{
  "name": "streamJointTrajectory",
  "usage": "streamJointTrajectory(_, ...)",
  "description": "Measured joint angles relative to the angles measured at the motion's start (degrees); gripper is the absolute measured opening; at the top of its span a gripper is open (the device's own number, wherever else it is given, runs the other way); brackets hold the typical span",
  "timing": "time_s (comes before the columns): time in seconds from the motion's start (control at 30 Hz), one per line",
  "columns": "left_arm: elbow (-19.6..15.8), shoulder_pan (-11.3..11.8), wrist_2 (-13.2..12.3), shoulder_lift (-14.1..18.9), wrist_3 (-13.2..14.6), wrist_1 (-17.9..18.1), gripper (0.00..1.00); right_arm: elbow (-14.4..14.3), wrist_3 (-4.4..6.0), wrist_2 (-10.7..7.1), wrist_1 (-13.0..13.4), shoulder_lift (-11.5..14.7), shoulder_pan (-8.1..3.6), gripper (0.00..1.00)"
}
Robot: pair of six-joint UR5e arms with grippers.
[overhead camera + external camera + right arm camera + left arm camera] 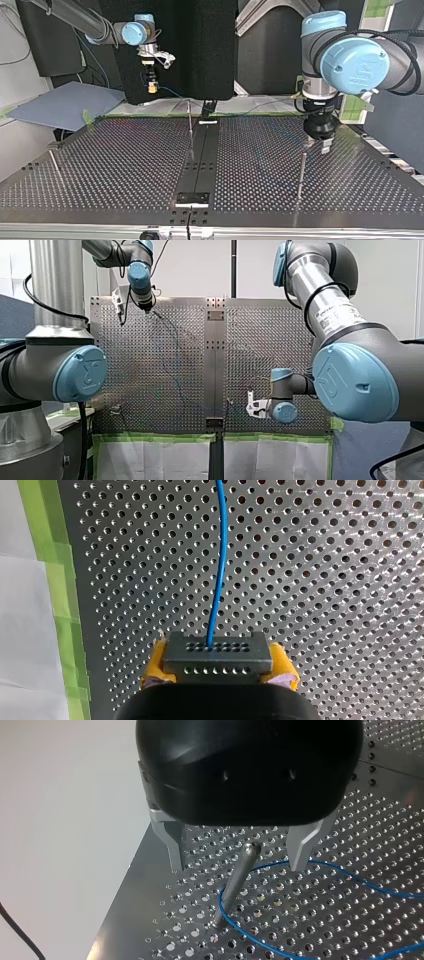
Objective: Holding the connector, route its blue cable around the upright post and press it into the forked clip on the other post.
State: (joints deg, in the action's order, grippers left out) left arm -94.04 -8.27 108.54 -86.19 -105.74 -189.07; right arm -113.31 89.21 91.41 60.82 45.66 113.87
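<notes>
Over the table (350,930): right gripper (217,666) clamps connector (217,652); left gripper (240,857), spread wide and empty, hangs above post (234,882) ringed by blue cable (280,946).

In the top view a post (301,175) stands at the table's (125,165) right, and my left gripper (322,146) is held just above it. In the left wrist view the post's top is seen between the spread fingers (172,845), and the cable (320,866) is looped around the post's foot. A second post (190,122) is set near the far edge, just beside the middle strip (200,155). Above that edge, left of the middle, the connector (217,655) is clamped between the pads (155,662) of my right gripper (151,89), and the cable is led ahead from it over the table.
</notes>
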Motion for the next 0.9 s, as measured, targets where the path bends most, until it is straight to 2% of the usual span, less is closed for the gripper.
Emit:
streamJointTrajectory(0.4,-0.01,-0.06,-0.75,-0.01,1.05,0.33,1.00,0.01,-0.06,0.00,-0.07,0.00,0.00,0.00)
streamJointTrajectory(0.63,0.01,-0.62,-3.95,0.00,4.27,1.85,1.00,0.16,-0.03,0.00,-0.39,0.02,-0.07,0.00)
streamJointTrajectory(0.9,0.02,-2.96,-7.95,-0.03,8.27,5.55,1.00,0.21,0.00,0.00,-0.62,0.04,-0.09,0.00)
